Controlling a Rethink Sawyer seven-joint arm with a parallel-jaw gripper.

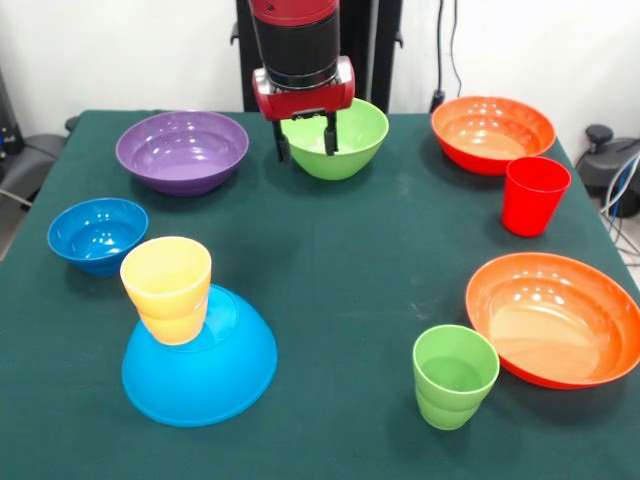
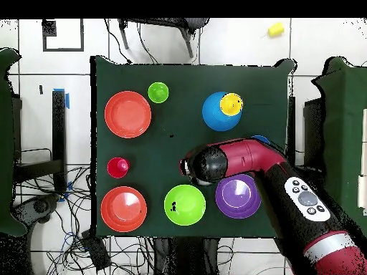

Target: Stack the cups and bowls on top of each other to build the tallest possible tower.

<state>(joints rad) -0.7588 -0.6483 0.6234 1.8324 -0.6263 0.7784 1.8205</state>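
One yellow cup, sitting on the upturned large light-blue bowl, is all you have of a tower near the table's front-left in the front view. Your gripper hangs with its fingers spread and nothing between them, right in front of the green bowl, which stands between the purple bowl and one orange bowl. You'll find the small dark blue bowl, red cup, green cup and second orange bowl standing loose and apart on the green table.
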